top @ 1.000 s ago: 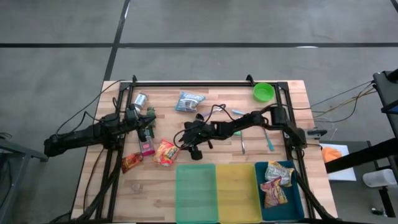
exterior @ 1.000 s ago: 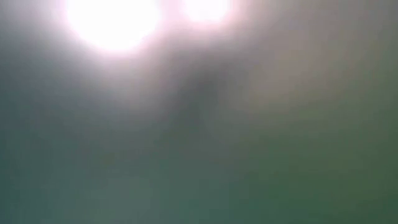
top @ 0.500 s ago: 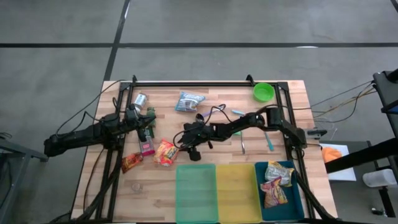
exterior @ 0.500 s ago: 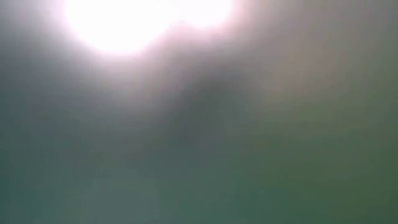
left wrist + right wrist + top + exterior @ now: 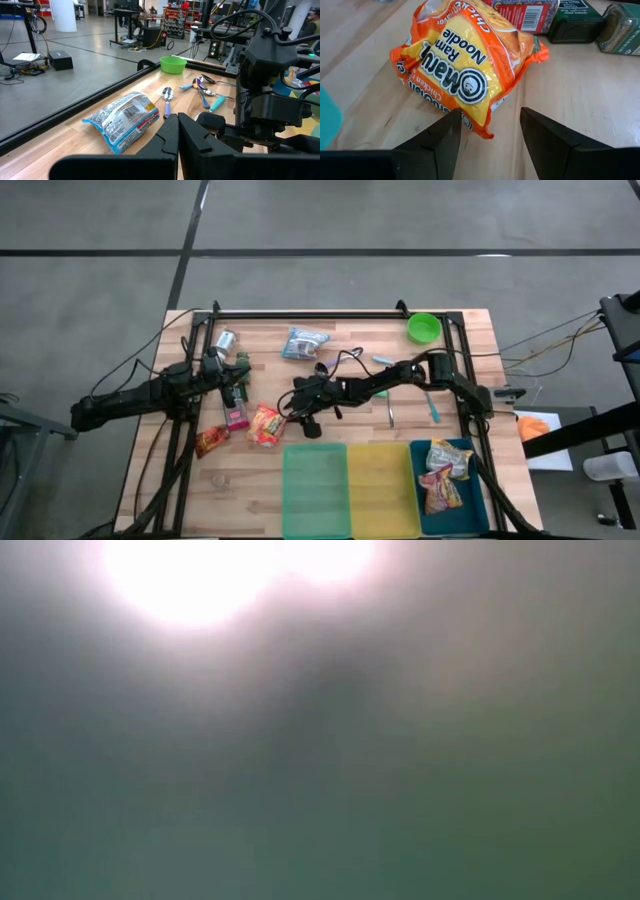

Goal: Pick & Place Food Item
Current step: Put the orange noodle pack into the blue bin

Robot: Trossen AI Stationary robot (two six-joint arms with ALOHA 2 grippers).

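An orange ramen noodle packet [image 5: 465,65] lies flat on the wooden table [image 5: 350,345], left of centre [image 5: 267,425]. My right gripper [image 5: 489,132] is open just short of it, slanting down, its two fingers on either side of the packet's nearest corner. In the high view the right gripper [image 5: 289,413] reaches in from the table's right. My left gripper [image 5: 177,131] is shut, empty and level, at the table's left side [image 5: 240,387]. The low view shows only blur.
A red box [image 5: 522,12] and dark green jars [image 5: 575,22] stand just beyond the packet. A blue-white packet [image 5: 303,341], a can [image 5: 225,340], a green bowl [image 5: 424,328] and spoons [image 5: 432,402] lie farther off. Green [image 5: 315,490], yellow [image 5: 380,490] and blue [image 5: 478,500] bins line the near edge.
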